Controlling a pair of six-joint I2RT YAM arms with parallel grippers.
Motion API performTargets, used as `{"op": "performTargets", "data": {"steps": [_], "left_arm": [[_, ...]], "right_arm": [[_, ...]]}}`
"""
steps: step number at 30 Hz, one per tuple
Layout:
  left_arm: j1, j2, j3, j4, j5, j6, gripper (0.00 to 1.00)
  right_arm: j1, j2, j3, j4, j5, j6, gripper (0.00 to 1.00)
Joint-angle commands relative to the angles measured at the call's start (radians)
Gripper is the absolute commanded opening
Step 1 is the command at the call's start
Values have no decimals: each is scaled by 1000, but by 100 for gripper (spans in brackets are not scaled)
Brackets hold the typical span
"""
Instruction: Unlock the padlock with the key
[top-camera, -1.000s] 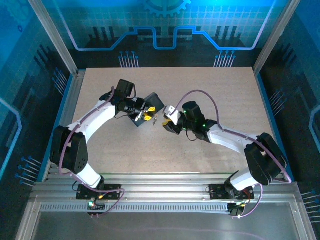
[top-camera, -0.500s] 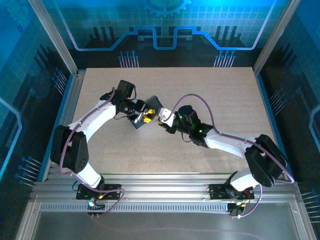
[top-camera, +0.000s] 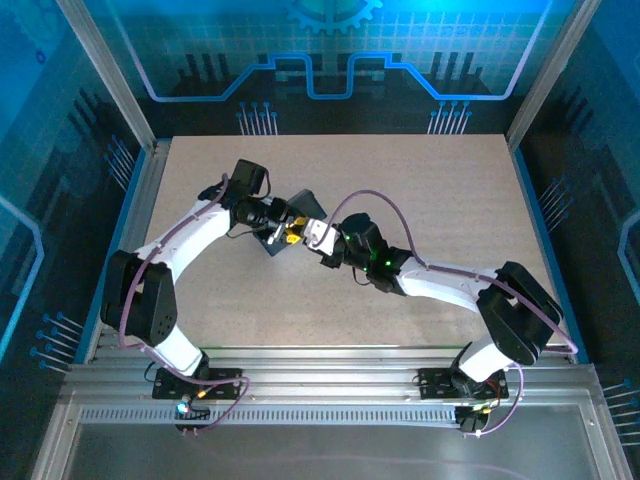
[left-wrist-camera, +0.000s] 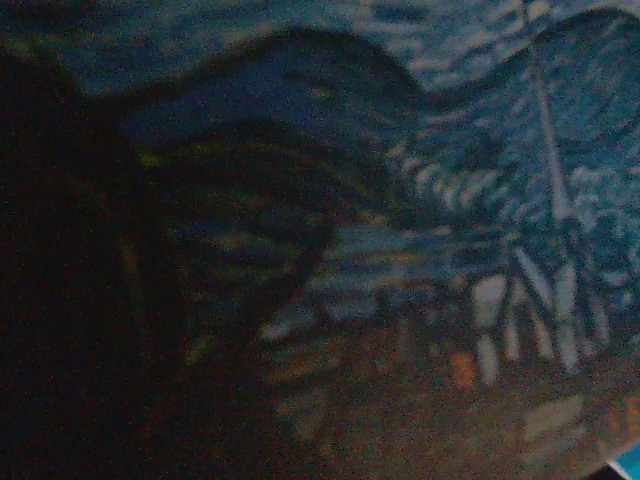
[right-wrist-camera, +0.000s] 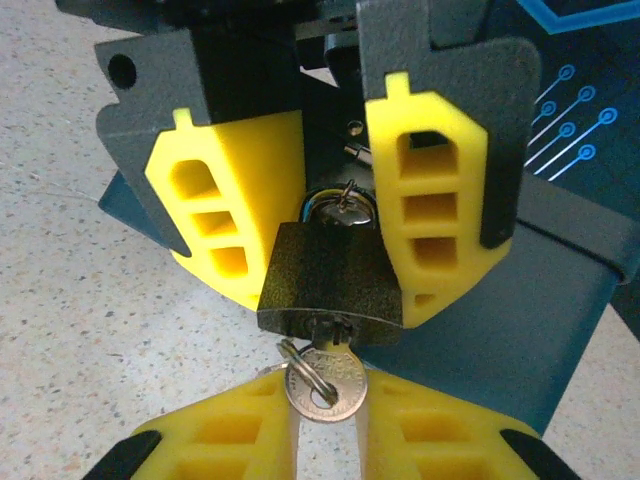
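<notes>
The right pincer (top-camera: 318, 238) has been brought left, up to the left pincer (top-camera: 289, 231) above the middle of the table (top-camera: 430, 180), where the padlock (top-camera: 308, 207) is clamped. From the right wrist, the padlock (right-wrist-camera: 330, 285) is seen hanging between the left fingers (right-wrist-camera: 235, 195), with the key (right-wrist-camera: 325, 385) inserted. The right fingers (right-wrist-camera: 430, 440) flank the key narrowly, but whether it is gripped cannot be told.

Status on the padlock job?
Left gripper clamped on padlock. Right gripper straddles key, grip unclear. Key seated in padlock. Nothing blocking.
</notes>
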Motion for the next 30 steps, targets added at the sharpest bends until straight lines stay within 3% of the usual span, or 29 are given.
{"op": "performTargets", "data": {"steps": [1, 7, 14, 17, 23, 30], "left_arm": [[-5, -19, -10, 32, 58, 13, 0], [-5, -19, -16, 33, 58, 14, 0], [-6, -20, -22, 33, 57, 13, 0], [-5, -22, -23, 37, 56, 10, 0], [-6, -28, -29, 53, 60, 0, 0], [-5, -36, -41, 78, 70, -11, 0]], "right_arm": [[32, 8, 49, 66, 56, -25, 21], [44, 3, 62, 58, 91, -33, 22], [65, -2, 74, 54, 159, -45, 29], [65, -3, 76, 35, 138, -51, 18], [64, 4, 67, 35, 125, -49, 7], [54, -1, 91, -37, 69, 24, 0]]}}
